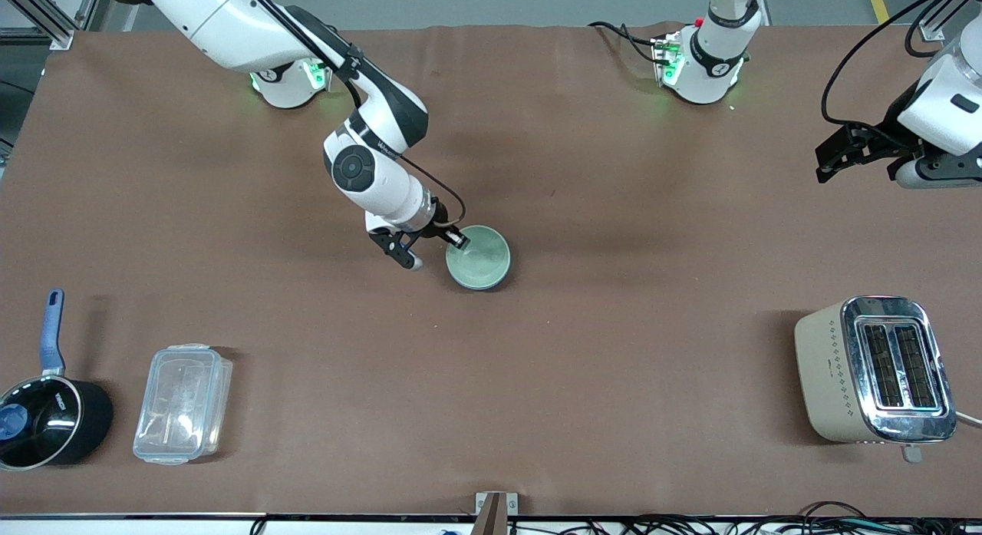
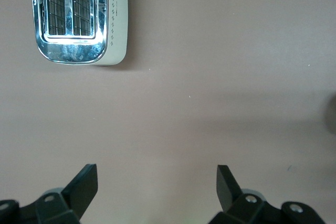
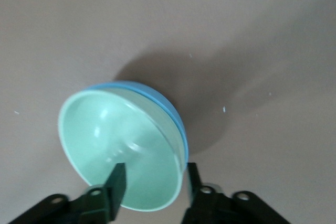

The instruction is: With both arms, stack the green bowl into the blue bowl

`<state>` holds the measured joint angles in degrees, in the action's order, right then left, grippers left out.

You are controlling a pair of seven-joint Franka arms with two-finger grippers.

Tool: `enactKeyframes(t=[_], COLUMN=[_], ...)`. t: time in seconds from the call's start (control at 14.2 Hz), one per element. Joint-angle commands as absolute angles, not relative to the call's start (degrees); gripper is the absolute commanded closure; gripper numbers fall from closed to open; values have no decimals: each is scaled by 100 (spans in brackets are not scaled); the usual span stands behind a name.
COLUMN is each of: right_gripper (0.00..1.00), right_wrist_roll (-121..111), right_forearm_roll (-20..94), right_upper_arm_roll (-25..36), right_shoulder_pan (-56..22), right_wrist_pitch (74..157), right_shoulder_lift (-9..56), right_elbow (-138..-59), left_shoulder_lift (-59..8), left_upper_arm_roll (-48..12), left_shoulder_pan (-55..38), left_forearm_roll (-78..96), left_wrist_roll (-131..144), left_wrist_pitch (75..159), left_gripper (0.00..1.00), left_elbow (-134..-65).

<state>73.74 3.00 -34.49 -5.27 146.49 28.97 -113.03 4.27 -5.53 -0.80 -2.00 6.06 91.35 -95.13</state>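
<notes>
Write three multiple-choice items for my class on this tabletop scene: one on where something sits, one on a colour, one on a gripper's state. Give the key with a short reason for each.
1. Where is the green bowl?
A. Nested in the blue bowl
B. On the toaster
C. Inside the saucepan

2. What colour is the saucepan's handle?
A. Red
B. Blue
C. White

3. How is the left gripper?
A. Shut on a bowl
B. Shut on the clear container
C. Open and holding nothing, over the left arm's end of the table

Key: 1 A, a blue rim shows around the green bowl in the right wrist view, with the right gripper at that rim. 2 B, the handle is blue in the front view. 3 C, its fingers stand wide apart over bare cloth.
</notes>
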Motion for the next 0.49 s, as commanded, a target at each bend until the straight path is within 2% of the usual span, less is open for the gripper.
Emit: enactKeyframes(t=[0.0,0.21,0.42], right_gripper=[10,0,0], right_wrist_roll=[7165,6016,4418], right_forearm_roll=[150,123,123], right_upper_arm_roll=[-3446,-2964,-2218], right_shoulder_pan=[-221,-123,-114], right_wrist_pitch=[13707,12081,11077], right_shoulder_lift=[2357,1935,1102], right_elbow=[-11041,-10399,-10345], left_shoulder_lift=[378,378,387], left_upper_arm_roll=[-536,-536,-536], left_shoulder_pan=[-79,-79,-79], left_forearm_roll=[-220,-220,-220], left_wrist_roll=[554,562,545], left_wrist_pitch=[9009,8930,8921], left_gripper=[0,0,0], left_elbow=[-9360,-9352,-9352])
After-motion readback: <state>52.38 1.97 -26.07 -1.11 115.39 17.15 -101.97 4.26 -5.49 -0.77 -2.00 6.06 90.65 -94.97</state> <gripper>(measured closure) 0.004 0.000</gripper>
